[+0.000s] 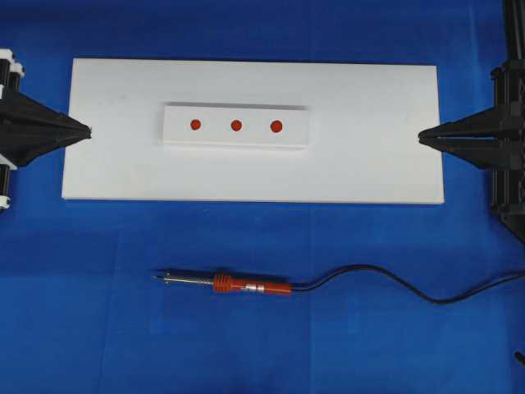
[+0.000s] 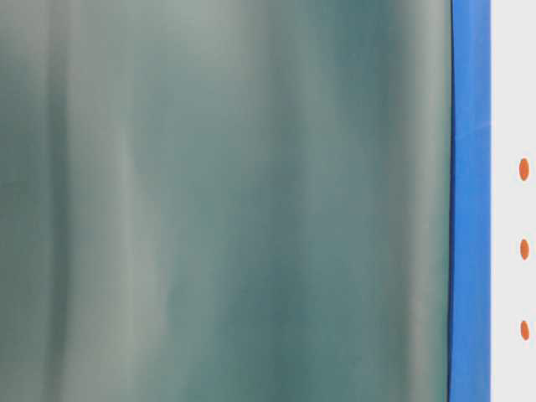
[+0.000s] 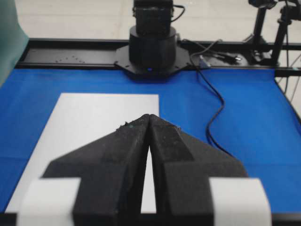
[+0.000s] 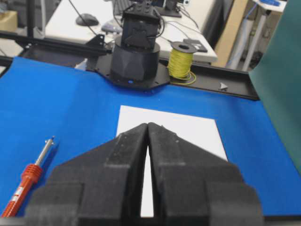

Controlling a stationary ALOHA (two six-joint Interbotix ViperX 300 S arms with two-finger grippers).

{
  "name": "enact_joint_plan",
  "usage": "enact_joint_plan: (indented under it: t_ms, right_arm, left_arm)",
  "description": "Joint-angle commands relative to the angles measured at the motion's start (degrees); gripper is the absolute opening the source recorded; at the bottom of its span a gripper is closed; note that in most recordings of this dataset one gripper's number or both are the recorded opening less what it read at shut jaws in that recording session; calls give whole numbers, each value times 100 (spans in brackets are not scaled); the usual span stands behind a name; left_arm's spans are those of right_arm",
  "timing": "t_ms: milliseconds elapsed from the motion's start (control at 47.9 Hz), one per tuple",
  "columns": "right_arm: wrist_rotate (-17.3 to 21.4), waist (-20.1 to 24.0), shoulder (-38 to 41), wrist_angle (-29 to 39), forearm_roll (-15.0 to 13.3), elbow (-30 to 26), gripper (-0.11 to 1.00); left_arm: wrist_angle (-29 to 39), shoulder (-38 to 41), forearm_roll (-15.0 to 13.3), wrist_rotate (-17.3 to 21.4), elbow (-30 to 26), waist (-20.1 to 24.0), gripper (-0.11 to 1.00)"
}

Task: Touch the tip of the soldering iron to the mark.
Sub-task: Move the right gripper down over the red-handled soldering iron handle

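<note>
Overhead, a white board lies flat across the blue table cover, its long edges running left to right, with blue showing on all four sides and the widest bare strip along the near side. A smaller raised white block sits on the board's far half, a little left of middle, carrying three red marks in a row, evenly spaced. The soldering iron lies on the blue cover in that near strip, apart from the board and roughly parallel to its near edge, silver tip pointing left, orange-red handle to the right; its black cord snakes off toward the right edge. Nothing touches the iron. Left gripper hangs just at the board's left short edge, right gripper at the right short edge, both pointing inward and well apart from the block and the iron. Left wrist view: fingers pressed together, tips meeting, holding nothing. Right wrist view: same, fingers together and empty, iron low at left. Table-level view is mostly filled by a blurred green sheet; only a blue strip and the three marks show at right. Beyond the table: black arm bases, a yellow wire spool, desks.
</note>
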Motion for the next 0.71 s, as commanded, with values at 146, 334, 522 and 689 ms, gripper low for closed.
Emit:
enact_joint_plan:
  t_ms: [146,334,522,689]
  right_arm:
    - [62,70,70,105,9,-255,-6]
    - [193,334,185,185,26,-378,-6]
    - [519,554,589,149,26,-475,-6]
    - [738,738,1160,26,26,-642,7]
  left_arm:
    - [-70,-26,18,9,-88,-105,0]
    - [-79,0,9,9,-88,-114,0]
    - [-97,0,9,9,-62,-105,0]
    - [-158,0,9,-9,-26,-105,0]
